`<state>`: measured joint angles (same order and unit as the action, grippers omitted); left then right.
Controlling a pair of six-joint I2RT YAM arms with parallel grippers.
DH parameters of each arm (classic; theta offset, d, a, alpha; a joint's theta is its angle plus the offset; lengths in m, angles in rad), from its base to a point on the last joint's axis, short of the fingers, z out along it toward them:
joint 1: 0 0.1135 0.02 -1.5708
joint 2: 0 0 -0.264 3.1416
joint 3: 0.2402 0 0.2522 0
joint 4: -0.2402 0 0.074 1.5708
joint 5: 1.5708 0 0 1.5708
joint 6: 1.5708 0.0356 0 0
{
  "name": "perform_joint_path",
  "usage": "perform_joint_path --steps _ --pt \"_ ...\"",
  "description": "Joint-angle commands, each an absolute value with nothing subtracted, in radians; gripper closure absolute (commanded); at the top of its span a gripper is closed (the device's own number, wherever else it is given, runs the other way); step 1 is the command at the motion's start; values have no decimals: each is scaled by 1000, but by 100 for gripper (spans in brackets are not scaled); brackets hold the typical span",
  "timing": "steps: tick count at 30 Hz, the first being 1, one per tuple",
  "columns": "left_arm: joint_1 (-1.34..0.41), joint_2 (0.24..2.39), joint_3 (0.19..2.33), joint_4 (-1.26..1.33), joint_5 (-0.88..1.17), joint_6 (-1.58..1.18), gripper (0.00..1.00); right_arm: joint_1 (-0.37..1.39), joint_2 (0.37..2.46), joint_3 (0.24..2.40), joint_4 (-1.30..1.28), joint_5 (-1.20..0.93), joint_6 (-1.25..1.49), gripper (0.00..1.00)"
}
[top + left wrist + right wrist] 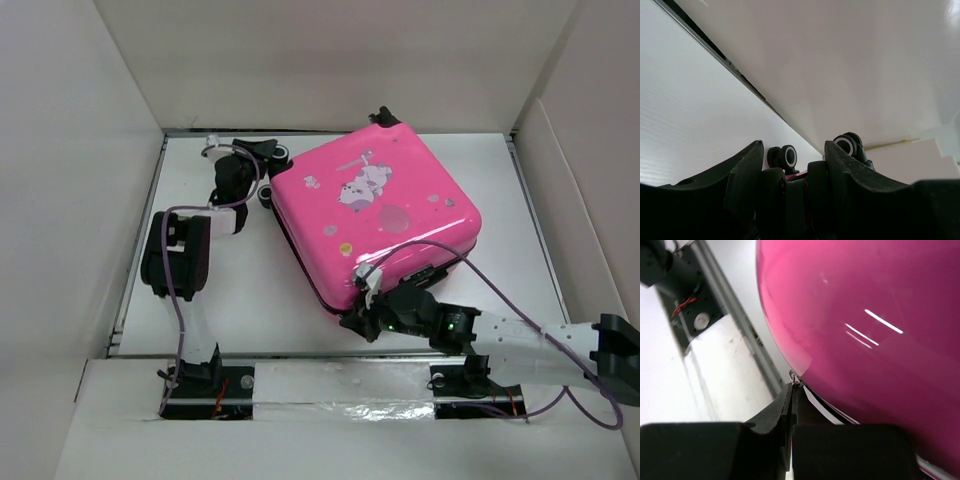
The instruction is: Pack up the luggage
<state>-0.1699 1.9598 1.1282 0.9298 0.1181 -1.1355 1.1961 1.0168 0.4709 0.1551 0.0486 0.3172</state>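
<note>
Right now I have the luggage (375,205) lying closed and flat on the tabletop (240,290), printed pink shell facing up. It is turned diagonally and sits right of centre. One corner reaches the far edge and the opposite corner points toward the near edge.

My left arm is stretched toward the far-left corner of the tabletop. The left pincer (255,172) is against the luggage's left corner, where the wheels are. From the left wrist view, the left pincer's (794,147) two dark fingers (745,170) stand partly apart, with a dark rounded piece of the luggage filling the gap between them. I cannot tell whether they press on it. Beyond the fingertips I see two black-and-white casters (788,156), one lower on the left and one higher on the right, against the white wall.

My right arm comes in from the near-right corner, with a purple cable (480,280) looping over it. The right pincer (365,300) is at the luggage's near corner. From the right wrist view, the right pincer (791,387) is drawn narrow, its jaws almost together with only a thin slit between them. A silvery tab (796,378) sticks out at the fingertips, right at the lower rim of the glossy pink shell (865,315). The shell fills most of that view, with bright reflections across it.
</note>
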Motion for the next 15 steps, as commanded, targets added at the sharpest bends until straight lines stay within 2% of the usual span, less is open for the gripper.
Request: perform_joint_path --steps 1,8,11,14,15 --pt "-118 1794 912 1038 140 -1072 100 1051 950 480 230 -24 354 100" --pt "-106 1553 525 1211 112 -1038 100 702 867 570 108 -146 258 100" --pt "-138 1420 396 1192 106 -1014 100 582 864 623 75 -161 209 100" --pt "-173 1265 318 1080 89 -948 100 568 900 618 70 -173 221 100" --pt "-184 1234 301 1063 90 -937 100 612 913 598 102 -175 241 100"
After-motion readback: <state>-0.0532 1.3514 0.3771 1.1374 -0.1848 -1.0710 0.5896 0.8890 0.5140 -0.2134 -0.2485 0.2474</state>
